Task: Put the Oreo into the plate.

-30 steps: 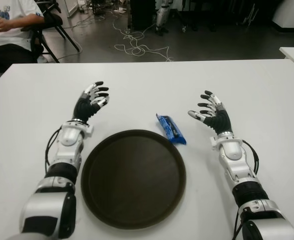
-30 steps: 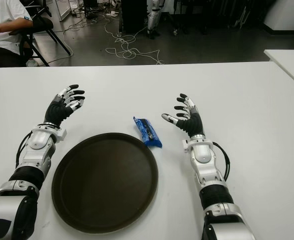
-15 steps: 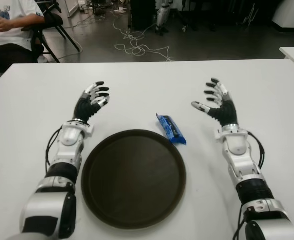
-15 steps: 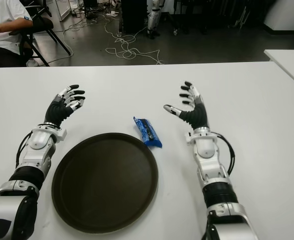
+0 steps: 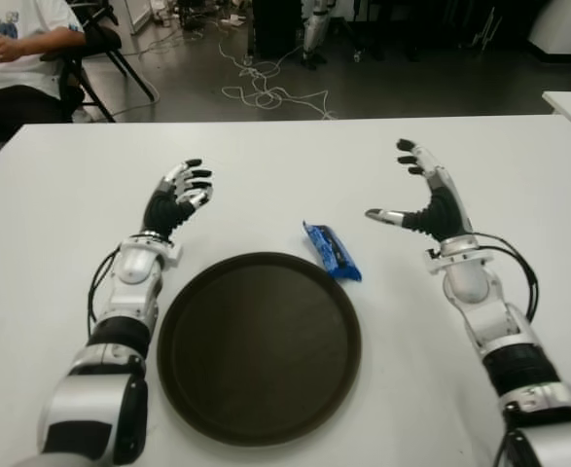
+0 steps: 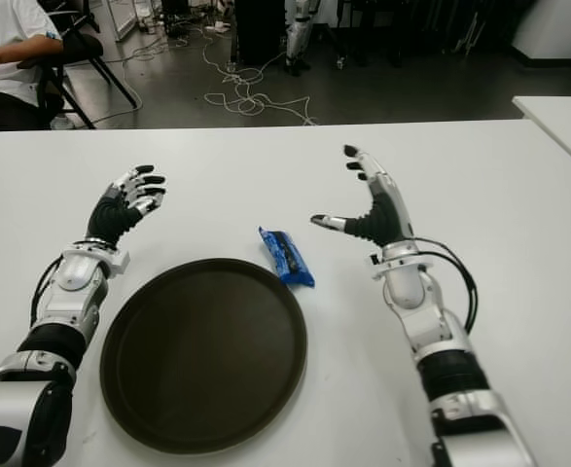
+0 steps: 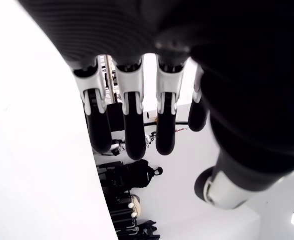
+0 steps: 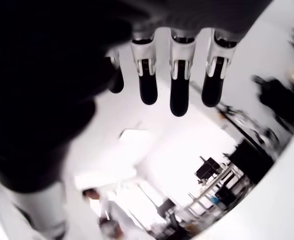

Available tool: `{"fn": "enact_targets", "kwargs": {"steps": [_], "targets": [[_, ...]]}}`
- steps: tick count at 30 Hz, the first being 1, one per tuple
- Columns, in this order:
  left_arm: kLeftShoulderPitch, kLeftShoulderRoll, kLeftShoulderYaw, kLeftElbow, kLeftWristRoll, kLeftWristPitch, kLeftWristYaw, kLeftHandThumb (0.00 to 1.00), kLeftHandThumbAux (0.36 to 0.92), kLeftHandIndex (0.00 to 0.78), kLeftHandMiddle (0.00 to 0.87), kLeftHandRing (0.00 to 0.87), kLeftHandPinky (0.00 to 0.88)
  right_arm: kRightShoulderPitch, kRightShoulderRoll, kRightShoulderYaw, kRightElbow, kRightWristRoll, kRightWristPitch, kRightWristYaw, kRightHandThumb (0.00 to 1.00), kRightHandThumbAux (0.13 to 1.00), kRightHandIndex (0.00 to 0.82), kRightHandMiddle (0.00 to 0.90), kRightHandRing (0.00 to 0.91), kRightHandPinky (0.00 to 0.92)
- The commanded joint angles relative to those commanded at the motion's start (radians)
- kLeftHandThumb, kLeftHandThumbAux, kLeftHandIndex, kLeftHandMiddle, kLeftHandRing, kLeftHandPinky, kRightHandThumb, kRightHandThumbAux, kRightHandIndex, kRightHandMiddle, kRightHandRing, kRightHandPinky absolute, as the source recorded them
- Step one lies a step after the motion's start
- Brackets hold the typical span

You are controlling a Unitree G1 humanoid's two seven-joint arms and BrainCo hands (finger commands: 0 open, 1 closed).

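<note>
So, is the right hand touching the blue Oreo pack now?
Apart. In the left eye view, bare white table shows between the right hand, open with its thumb toward the pack, and the Oreo pack lying beside the plate.

Even overhead light leaves the white tabletop [image 5: 266, 165] bright with soft, faint shadows; both wrist views are blown out, their close fingers seemingly blurred.

The white bench [image 5: 266, 165] in front of me carries two things. A round dark plate [image 5: 259, 347] lies flat at about 6 o'clock, close to my body. A blue Oreo packet [image 5: 332, 250] lies flat on the bench just beyond the plate's rim, at its 1 o'clock, angled slantwise.
</note>
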Motion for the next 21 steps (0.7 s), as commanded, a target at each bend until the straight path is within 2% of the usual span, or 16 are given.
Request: {"fn": "enact_targets", "kwargs": {"steps": [5, 11, 21], "targets": [[-0.001, 0.0, 0.0, -0.001, -0.001, 0.007, 0.001, 0.226, 0.734, 0.175, 0.263, 0.259, 0.28, -0.028, -0.022, 0.06, -0.083, -0.11, 0.14, 0.083, 0.0, 0.653, 0.073, 0.149, 0.168, 0.169], [0.002, -0.002, 0.0, -0.004, -0.001, 0.003, 0.004, 0.229, 0.738, 0.181, 0.266, 0.26, 0.281, -0.051, -0.033, 0.13, -0.141, -0.202, 0.269, 0.18, 0.0, 0.643, 0.078, 0.154, 0.166, 0.162], [0.002, -0.001, -0.003, -0.003, 0.002, 0.001, 0.007, 0.234, 0.747, 0.181, 0.264, 0.257, 0.276, -0.084, 0.009, 0.246, -0.177, -0.326, 0.431, 0.264, 0.0, 0.706, 0.107, 0.18, 0.22, 0.242]]}}
